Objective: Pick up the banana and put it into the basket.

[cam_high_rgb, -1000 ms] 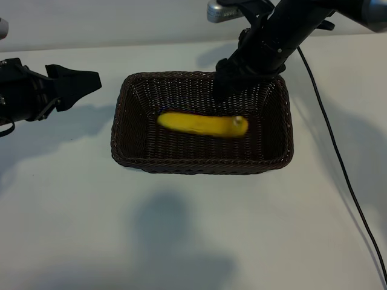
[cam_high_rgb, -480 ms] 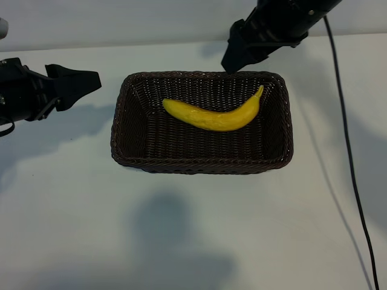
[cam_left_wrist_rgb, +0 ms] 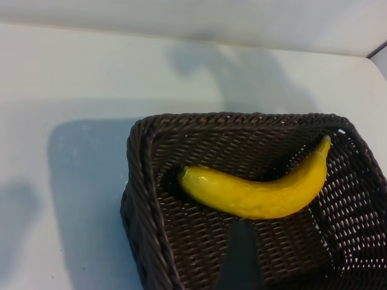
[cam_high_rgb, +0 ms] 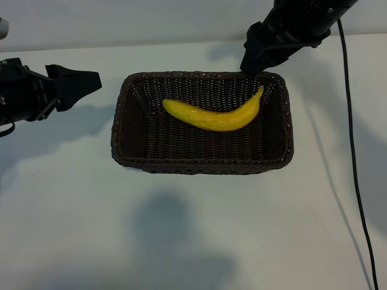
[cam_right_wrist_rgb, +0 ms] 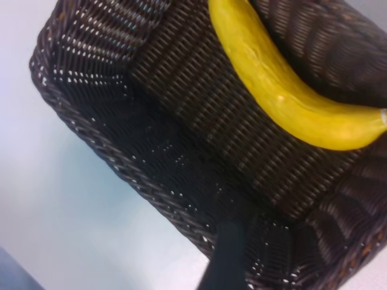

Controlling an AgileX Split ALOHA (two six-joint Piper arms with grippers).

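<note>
The yellow banana (cam_high_rgb: 213,116) lies loose on the floor of the dark brown wicker basket (cam_high_rgb: 199,168), its stem tip toward the far right corner. My right gripper (cam_high_rgb: 251,60) hangs open and empty above the basket's far right corner, clear of the banana. The right wrist view looks down on the banana (cam_right_wrist_rgb: 284,99) and the basket rim (cam_right_wrist_rgb: 121,157), with one dark finger (cam_right_wrist_rgb: 225,257) showing. My left gripper (cam_high_rgb: 91,83) is parked left of the basket, open and empty. Its wrist view shows the banana (cam_left_wrist_rgb: 260,196) inside the basket (cam_left_wrist_rgb: 142,181) beyond one finger (cam_left_wrist_rgb: 242,257).
A black cable (cam_high_rgb: 351,151) runs down the white table to the right of the basket. Bare table surface lies in front of the basket and on both sides of it.
The banana came to rest in the basket a second ago and has lain still since. My right gripper has risen and drawn back to the far right corner. The left arm has not moved.
</note>
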